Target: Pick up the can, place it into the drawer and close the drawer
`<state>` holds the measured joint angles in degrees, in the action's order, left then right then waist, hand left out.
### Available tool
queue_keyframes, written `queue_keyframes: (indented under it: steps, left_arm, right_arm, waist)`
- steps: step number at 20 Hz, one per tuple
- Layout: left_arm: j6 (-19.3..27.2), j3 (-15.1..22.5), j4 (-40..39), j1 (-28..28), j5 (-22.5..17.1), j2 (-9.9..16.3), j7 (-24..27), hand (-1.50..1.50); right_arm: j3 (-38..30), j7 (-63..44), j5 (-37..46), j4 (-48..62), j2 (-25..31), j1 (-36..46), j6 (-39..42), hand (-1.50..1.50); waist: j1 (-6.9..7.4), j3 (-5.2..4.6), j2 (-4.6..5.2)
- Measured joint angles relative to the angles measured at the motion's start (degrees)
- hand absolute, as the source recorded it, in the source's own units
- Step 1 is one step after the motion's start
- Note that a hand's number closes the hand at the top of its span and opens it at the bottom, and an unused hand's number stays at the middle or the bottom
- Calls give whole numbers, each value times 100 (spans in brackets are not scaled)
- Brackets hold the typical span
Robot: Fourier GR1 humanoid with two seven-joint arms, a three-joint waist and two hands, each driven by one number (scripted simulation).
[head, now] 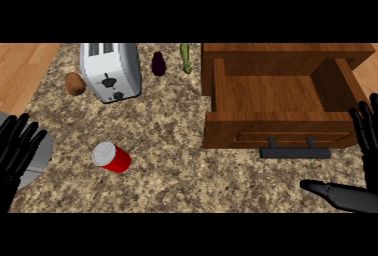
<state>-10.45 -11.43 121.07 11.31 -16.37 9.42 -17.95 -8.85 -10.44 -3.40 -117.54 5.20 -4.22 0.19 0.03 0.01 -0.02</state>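
We look down on a speckled counter (184,165) with both hands apart from the can.

At the frame's left edge our left hand (16,145) rests with fingers straight; the red can (111,157) stands upright at lower left; a toaster (111,71) stands at upper left; the wooden drawer (277,132) stands pulled out at upper right; our right hand (354,192) is spread, holding nothing.

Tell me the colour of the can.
Red, with a pale top; the can shows in the head view.
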Motion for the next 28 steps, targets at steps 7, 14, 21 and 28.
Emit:
queue_keyframes:
  steps: [7,14,21,28]
  left_arm:
    - [8,461,-758,89,884,-431,654,-150]
    - [10,600,-1636,251,1482,-654,1622,-150]
    - [199,429,-2817,29,1750,-738,2448,-150]
    - [319,205,-4034,-404,1765,-660,3048,-150]
  right_arm:
    - [-125,83,-133,-253,-9,-300,150,-150]
    - [-64,41,-55,-483,-122,-413,159,-150]
    - [-334,-105,-245,-688,-20,-507,286,-150]
    - [-411,-383,-309,-976,-43,-495,297,-150]
  waist:
    - [-14,-1,-1]
    - [-10,-2,-1]
    - [-19,-2,0]
    - [-20,-3,1]
